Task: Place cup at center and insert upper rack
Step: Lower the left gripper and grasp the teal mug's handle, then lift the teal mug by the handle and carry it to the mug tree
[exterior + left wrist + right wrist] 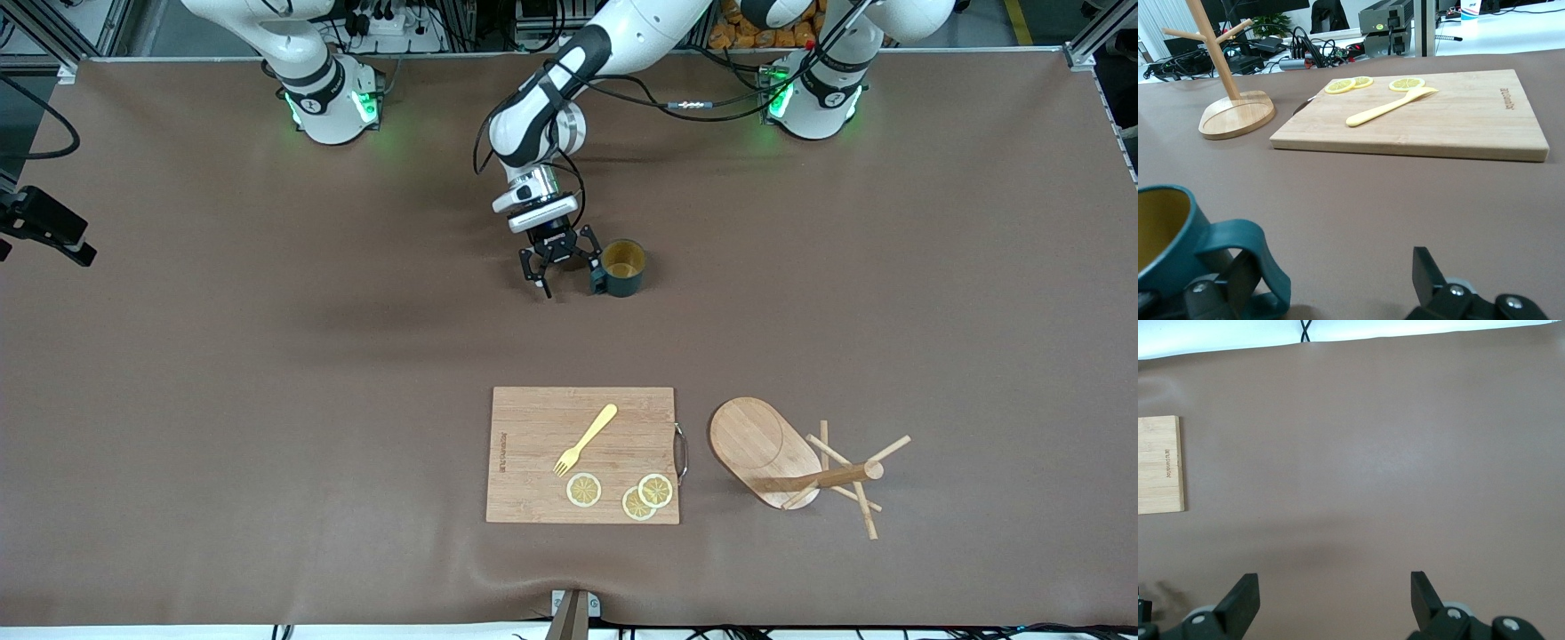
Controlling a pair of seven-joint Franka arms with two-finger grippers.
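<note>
Right now the cup (624, 267) stands upright on the brown table (267, 400), about in the middle between the two robot bases, with its little handle turned toward the right arm's end. The left gripper (562, 268) is low, right beside that handle, and its fingers are spread wide with nothing in them. In the left wrist view one finger (1238, 283) sits close by the handle loop, but I cannot tell if it touches.

The upper rack (805, 462) stands on its oval base close to the table edge by the front camera, nearer the left arm's end. Its thin pegs stick out around the post. Just beside it lies the cutting board (582, 455), with a yellow fork (587, 438) and three lemon slices (622, 493) on top.

A wide stretch of bare table lies between the cup and the board.

The right gripper (1335, 600) waits up high over bare table, fingers wide apart and holding nothing.
</note>
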